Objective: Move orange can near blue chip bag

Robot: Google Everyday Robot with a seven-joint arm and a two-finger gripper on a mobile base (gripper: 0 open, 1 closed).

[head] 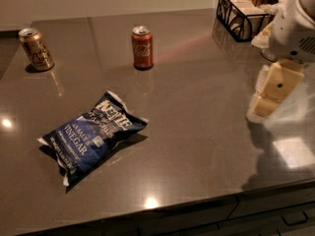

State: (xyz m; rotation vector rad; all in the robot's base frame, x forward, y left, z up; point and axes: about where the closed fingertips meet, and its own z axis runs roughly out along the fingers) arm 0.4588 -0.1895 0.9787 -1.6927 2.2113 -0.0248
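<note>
The orange can, gold-tan with dark script and a silver top, stands upright at the far left of the dark countertop. The blue chip bag, crinkled with white "Vinegar" lettering, lies flat at the front left, well apart from the can. My gripper, cream-coloured under the white arm, hangs over the right side of the counter. It is far from both the can and the bag, and nothing shows in it.
A deeper red-orange can stands upright at the back middle. A black wire basket with packets sits at the back right, next to the arm. The counter's front edge runs along the bottom, with drawers below.
</note>
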